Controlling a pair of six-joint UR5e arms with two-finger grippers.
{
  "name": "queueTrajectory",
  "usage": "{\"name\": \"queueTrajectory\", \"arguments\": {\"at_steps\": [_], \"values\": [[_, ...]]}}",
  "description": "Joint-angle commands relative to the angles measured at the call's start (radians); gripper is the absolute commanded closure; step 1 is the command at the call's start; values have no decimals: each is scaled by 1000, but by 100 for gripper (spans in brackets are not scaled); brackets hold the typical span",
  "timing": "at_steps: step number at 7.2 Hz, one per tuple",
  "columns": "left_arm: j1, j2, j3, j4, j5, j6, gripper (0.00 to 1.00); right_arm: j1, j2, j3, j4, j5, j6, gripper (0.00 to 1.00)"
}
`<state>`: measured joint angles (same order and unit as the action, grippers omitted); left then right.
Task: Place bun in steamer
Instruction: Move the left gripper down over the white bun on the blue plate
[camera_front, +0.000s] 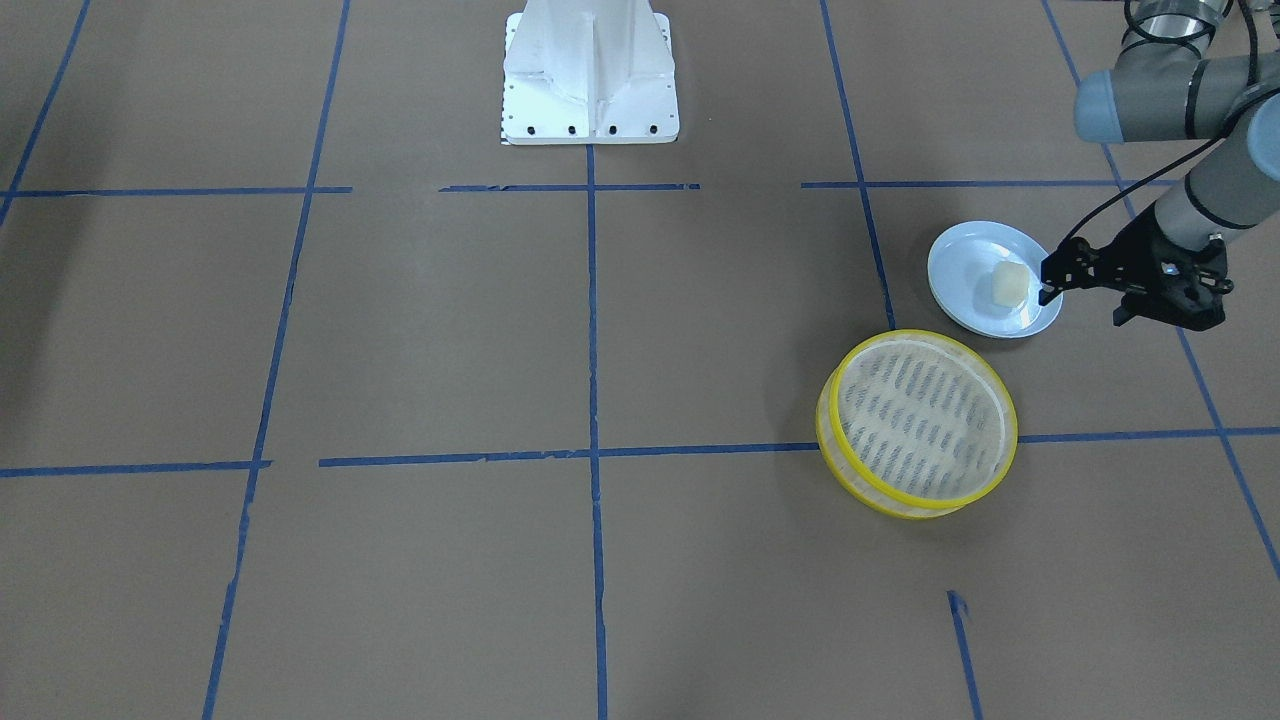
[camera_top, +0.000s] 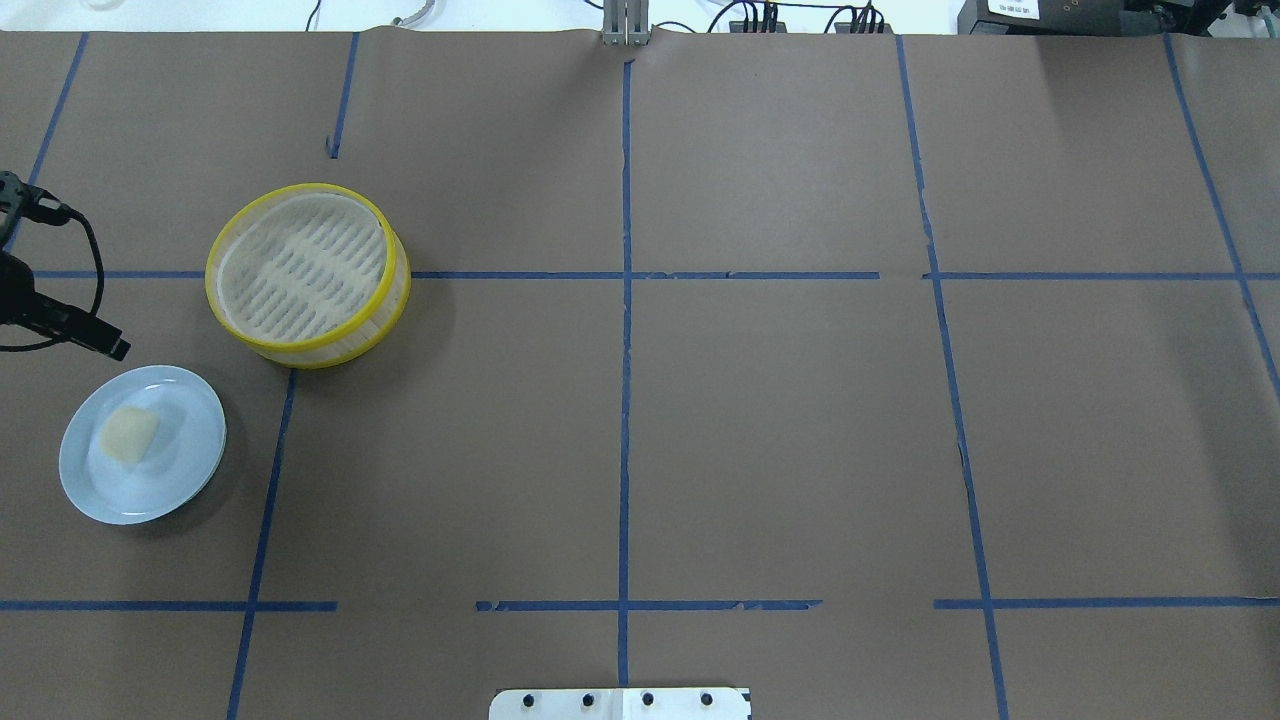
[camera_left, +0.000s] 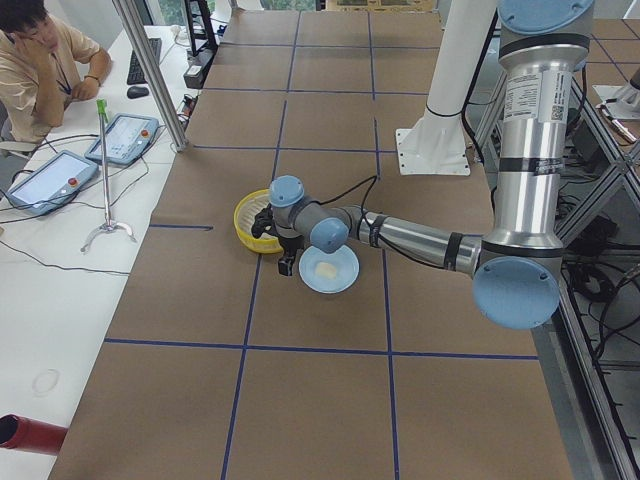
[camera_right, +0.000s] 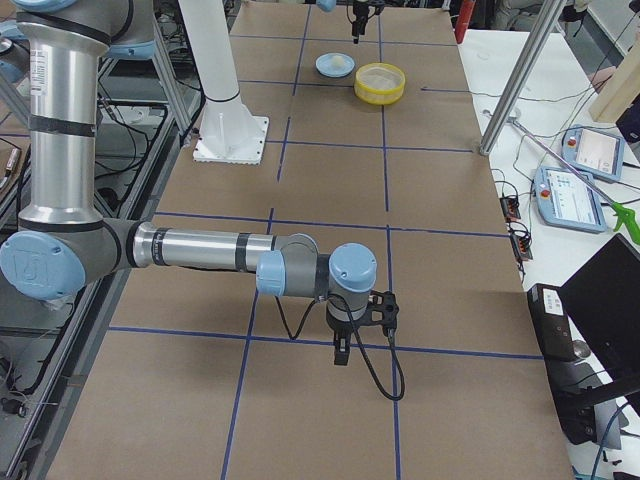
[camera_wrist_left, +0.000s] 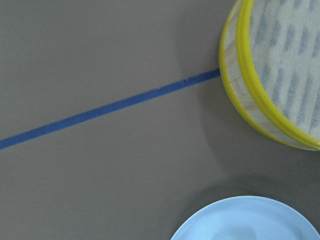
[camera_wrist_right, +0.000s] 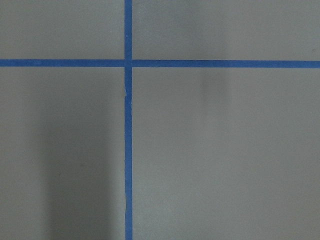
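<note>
The cream-white bun (camera_front: 1008, 285) lies on a light blue plate (camera_front: 960, 262). It also shows in the overhead view (camera_top: 128, 436). The yellow-rimmed steamer (camera_front: 836, 442) stands empty just beyond the plate, and its rim shows in the left wrist view (camera_wrist_left: 248, 95). My left gripper (camera_front: 1046, 290) hovers beside the plate's outer edge, apart from the bun, with its fingers spread wide and nothing in them. In the overhead view the left gripper (camera_top: 118, 349) sits at the left edge. My right gripper (camera_right: 340, 357) hangs far away over bare table; it is open.
The white robot base (camera_front: 590, 80) stands at mid table. Brown paper with blue tape lines covers the table. An operator (camera_left: 40, 60) sits at a side desk with control pendants (camera_left: 130, 138). A metal post (camera_left: 150, 70) stands at the table's far edge.
</note>
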<state>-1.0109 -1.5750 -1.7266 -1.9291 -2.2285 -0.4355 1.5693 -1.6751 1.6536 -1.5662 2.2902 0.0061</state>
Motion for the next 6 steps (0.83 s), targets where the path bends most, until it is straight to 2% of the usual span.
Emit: {"name": "queueTrajectory", "arguments": {"at_steps": [1, 2, 3, 4, 6], "values": [[93, 3, -28, -10, 94, -145, 2, 0, 0, 0, 0, 0, 0, 0], [135, 28, -30, -40, 98, -164, 4, 0, 0, 0, 0, 0, 0, 0], [141, 114, -28, -194, 99, -183, 6, 0, 0, 0, 0, 0, 0, 0], [156, 157, -1, -359, 104, -283, 6, 0, 0, 0, 0, 0, 0, 0], [183, 155, 9, -378, 113, -353, 5, 0, 0, 0, 0, 0, 0, 0]]}}
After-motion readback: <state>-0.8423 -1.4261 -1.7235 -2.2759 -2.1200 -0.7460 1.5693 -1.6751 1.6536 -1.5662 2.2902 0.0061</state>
